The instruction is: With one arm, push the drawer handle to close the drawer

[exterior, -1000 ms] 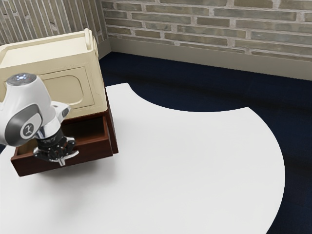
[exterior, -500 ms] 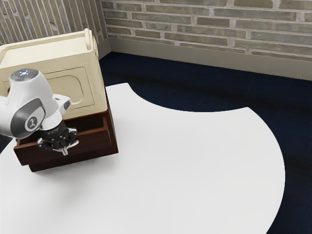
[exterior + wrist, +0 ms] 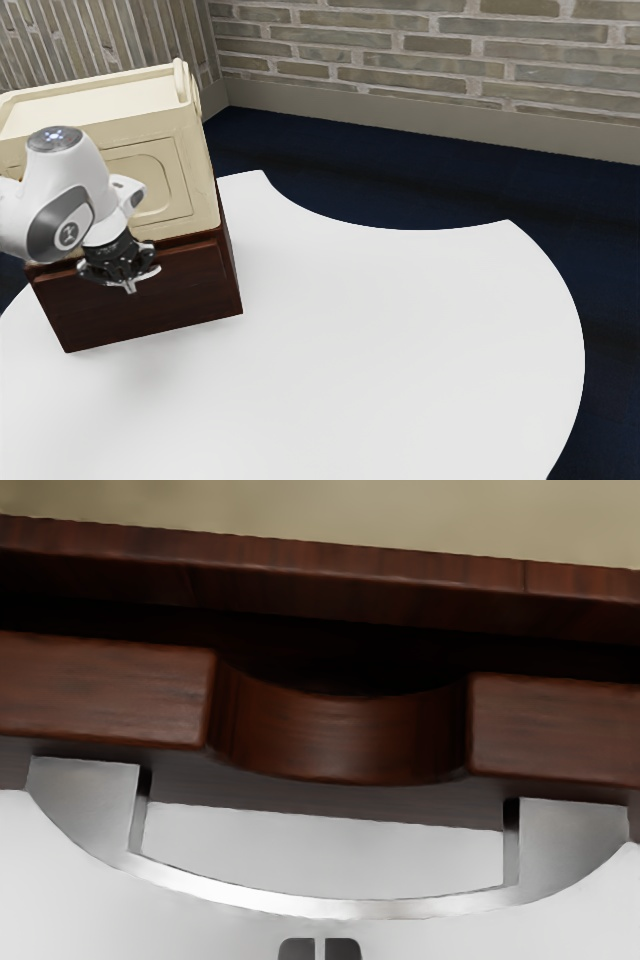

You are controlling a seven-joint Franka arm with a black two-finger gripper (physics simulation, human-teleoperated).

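Observation:
The black gripper (image 3: 128, 284) is at the outer side of the drawer's silver handle (image 3: 149, 273), in front of the dark red-brown drawer front (image 3: 190, 283). Seen from the hand, the gripper (image 3: 320, 950) has its two dark fingertips nearly together, shut, beside the middle of the curved handle (image 3: 325, 908); whether they touch it I cannot tell. A scooped notch marks the drawer front's top edge (image 3: 340, 735). Between that edge and the cabinet's upper rail (image 3: 300, 575) a narrow dark gap shows, and the drawer looks almost flush with the cabinet.
A cream upper cabinet body (image 3: 150, 185) stands above the drawer, close behind the hand. White tabletop (image 3: 400, 330) spreads toward the exterior view's right, with dark blue floor (image 3: 390, 185) and a brick wall (image 3: 430, 50) beyond.
The drawer has slid inward from well open to nearly flush, its inside now hidden in the exterior view. My hand has moved with it toward the cabinet.

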